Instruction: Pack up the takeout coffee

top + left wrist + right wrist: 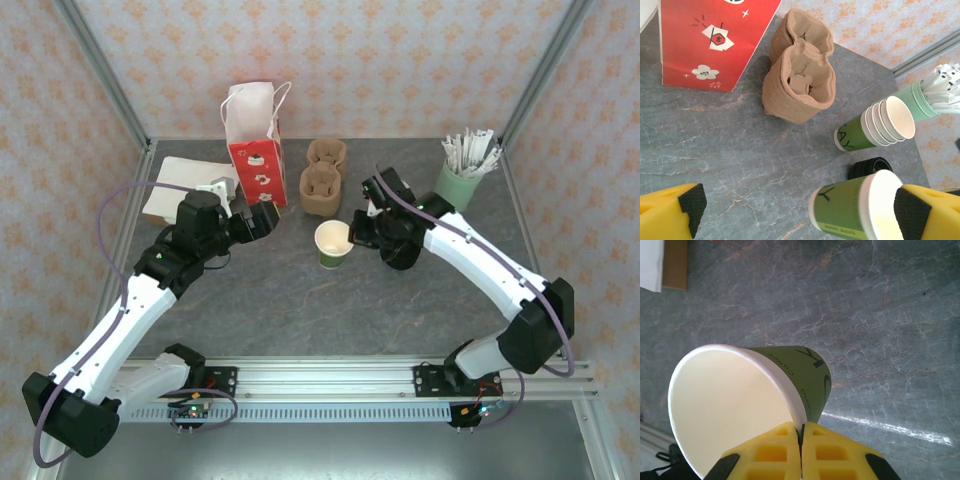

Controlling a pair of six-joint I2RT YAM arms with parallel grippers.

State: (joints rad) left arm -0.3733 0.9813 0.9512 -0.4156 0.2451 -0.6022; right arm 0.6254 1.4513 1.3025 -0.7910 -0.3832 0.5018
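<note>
The right tool (pixel 800 440) has its yellow fingers (pixel 835 452) pressed together on the rim of the green cup (pixel 740 410), one inside the wall and one outside (the seam between them meets the white lip); whether the cup's base touches the bench (pixel 280 300) I cannot tell. The cup has no lid; it is dark green outside with darker lettering and cream inside, and its rolled rim is white and evenly round.

The left tool (pixel 795 212) stands spread wide and holds nothing; the cup shows close by its right finger, though from the top view the two are apart.

Between the two tools and back toward the arm bases the grey marbled bench is bare, the widest open stretch; the surface beyond the right tool is bare too, out to a white sheet (pixel 650 265) at that view's corner.

Ahead of the left tool it is crowded: the brown pulp carrier (pixel 800 80) is straight ahead and the red paper bag (pixel 715 40) just beside it to the left. Ahead to the right, a nested stack of green cups (pixel 875 125) stands upright, with black lids (pixel 869 167) between that stack and the held cup; behind the stack the mint cup of white sticks (pixel 922 100) stands near the bench's metal edge rail (pixel 927 50).
</note>
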